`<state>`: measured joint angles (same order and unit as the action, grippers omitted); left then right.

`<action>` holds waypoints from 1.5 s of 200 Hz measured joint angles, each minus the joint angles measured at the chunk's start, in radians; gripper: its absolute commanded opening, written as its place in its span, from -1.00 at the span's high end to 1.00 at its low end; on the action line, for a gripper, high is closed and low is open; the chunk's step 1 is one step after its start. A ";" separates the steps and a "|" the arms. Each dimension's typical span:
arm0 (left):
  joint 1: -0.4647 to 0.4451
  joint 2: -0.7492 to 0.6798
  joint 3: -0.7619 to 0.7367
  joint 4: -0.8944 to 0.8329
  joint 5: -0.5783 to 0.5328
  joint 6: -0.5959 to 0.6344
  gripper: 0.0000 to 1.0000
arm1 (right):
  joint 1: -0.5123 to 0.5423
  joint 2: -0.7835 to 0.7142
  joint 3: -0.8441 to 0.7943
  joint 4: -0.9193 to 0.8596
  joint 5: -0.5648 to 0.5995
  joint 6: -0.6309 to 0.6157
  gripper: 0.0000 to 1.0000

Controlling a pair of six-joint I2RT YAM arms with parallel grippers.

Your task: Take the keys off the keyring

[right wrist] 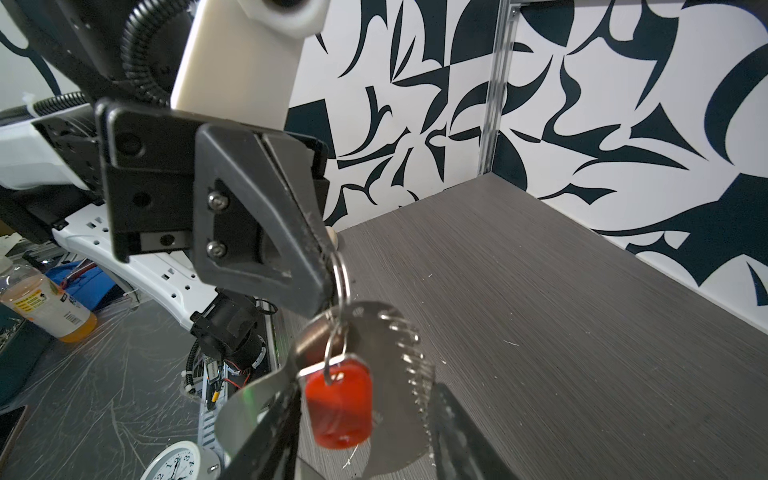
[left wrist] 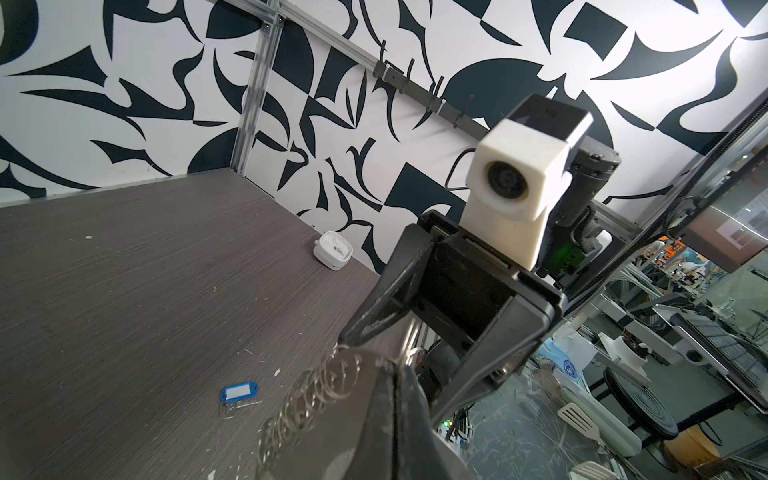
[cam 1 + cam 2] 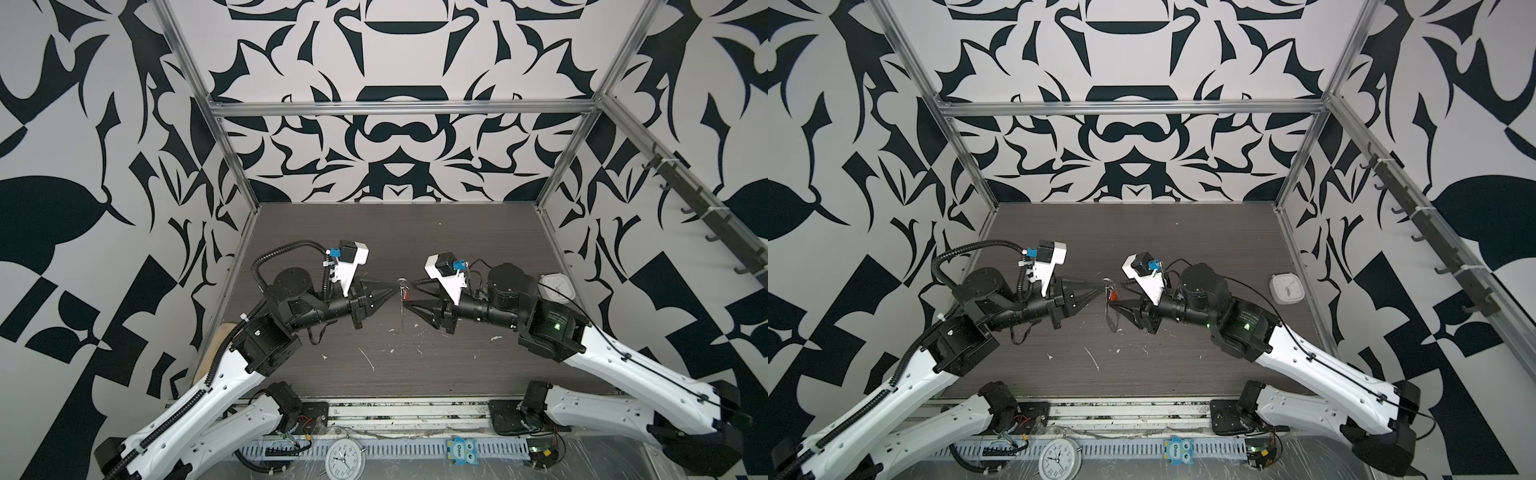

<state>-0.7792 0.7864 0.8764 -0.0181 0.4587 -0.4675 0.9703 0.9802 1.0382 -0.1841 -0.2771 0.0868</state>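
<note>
Right wrist view: my left end effector point(image 1: 322, 270) clenched the chain of thin silvery rings point(image 1: 342, 274), red oblong plastic tag point(image 1: 338, 409) dangling between the parted jaws of my right end effector point(image 3: 407, 296); left wrist view: blue plastic tag point(image 2: 240, 392) lay on the grey desk point(image 2: 124, 291).

We see black-and-white patterned walls point(image 3: 395, 62) around a dark woodgrain tabletop point(image 3: 395, 232), a hook rail point(image 3: 706, 205) on the right.
</note>
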 measured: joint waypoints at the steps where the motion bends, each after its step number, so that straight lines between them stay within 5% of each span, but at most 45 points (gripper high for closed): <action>1: 0.000 0.000 0.000 0.000 0.001 0.000 1.00 | 0.000 0.001 0.000 0.001 0.000 0.000 -0.04; 155: 0.000 -0.025 -0.011 -0.022 -0.062 0.013 1.00 | 0.000 0.016 0.002 -0.014 0.003 -0.001 1.00; 300: -0.030 -0.029 0.000 -0.122 -0.207 0.065 1.00 | 0.000 0.014 0.057 -0.090 0.058 -0.003 1.00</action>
<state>-0.8089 0.7578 0.8768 -0.1398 0.2516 -0.4026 0.9703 0.9947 1.0954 -0.2737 -0.2195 0.0841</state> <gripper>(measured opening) 0.047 0.052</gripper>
